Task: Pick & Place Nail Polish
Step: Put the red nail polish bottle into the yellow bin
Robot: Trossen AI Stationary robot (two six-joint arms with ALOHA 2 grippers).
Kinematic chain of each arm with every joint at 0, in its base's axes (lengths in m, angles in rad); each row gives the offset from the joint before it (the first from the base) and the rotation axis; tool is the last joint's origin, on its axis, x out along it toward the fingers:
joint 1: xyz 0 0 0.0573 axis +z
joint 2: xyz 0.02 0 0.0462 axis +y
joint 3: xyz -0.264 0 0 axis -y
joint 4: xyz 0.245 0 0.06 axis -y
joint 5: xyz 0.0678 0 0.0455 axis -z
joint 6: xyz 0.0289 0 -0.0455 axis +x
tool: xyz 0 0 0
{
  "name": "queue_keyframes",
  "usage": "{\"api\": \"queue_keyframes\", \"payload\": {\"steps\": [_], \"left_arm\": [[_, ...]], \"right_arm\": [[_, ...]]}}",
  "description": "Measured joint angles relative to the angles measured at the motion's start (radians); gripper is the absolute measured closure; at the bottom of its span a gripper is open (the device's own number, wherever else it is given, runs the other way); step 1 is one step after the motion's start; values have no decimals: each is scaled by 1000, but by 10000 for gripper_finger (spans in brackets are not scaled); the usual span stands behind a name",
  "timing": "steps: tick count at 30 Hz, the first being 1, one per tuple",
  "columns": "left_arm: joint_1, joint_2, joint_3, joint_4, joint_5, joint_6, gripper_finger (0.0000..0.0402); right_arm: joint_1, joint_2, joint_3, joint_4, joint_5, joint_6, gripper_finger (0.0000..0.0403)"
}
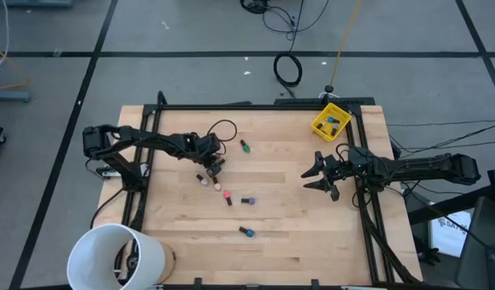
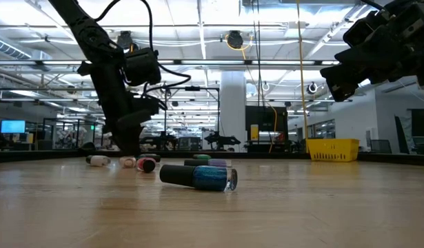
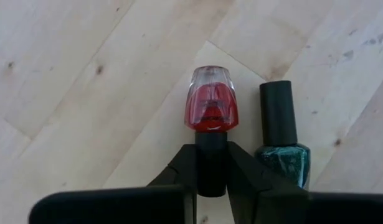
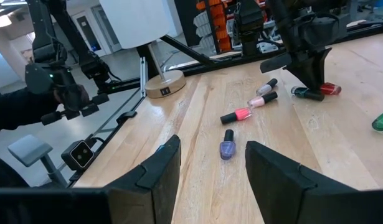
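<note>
Left gripper (image 3: 212, 167) down on the table (image 1: 287, 234), fingers pinching the dark cap of a red nail polish bottle (image 3: 211, 106); a dark green bottle (image 3: 281, 144) lies just beside. Right gripper (image 1: 318, 172) hovers well apart, fingers spread, holding nothing.

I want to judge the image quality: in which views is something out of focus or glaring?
Low view: the near tabletop is soft, ceiling lights glare brightly, and the arms show dark against them. Left wrist view: the red bottle, its cap in the shut left pincer, is sharp. Right wrist view: the right pincer, close up, blurs.
</note>
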Motion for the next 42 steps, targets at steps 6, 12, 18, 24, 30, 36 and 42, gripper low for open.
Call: {"api": "queue_keyframes", "payload": {"steps": [6,12,18,24,30,36,42], "left_arm": [[-42,-61,-7,45,-80,2,362],[-99,-171,-4,167,-130,34,362],[-138,-241,-2,283,-138,113,362],[-159,-240,-2,473,-17,210,362],[-168,-198,0,681,99,237,362],[-185,-127,0,895,222,237,362],[-187,-48,0,1134,598,143,362]], "right_arm": [[0,0,0,0,0,0,234],[0,0,0,0,1,0,234],[0,0,0,0,2,0,234],[0,0,0,-1,2,0,234],[0,0,0,-4,2,0,234],[0,0,0,-8,4,-3,234],[0,0,0,-8,4,-3,234]]}}
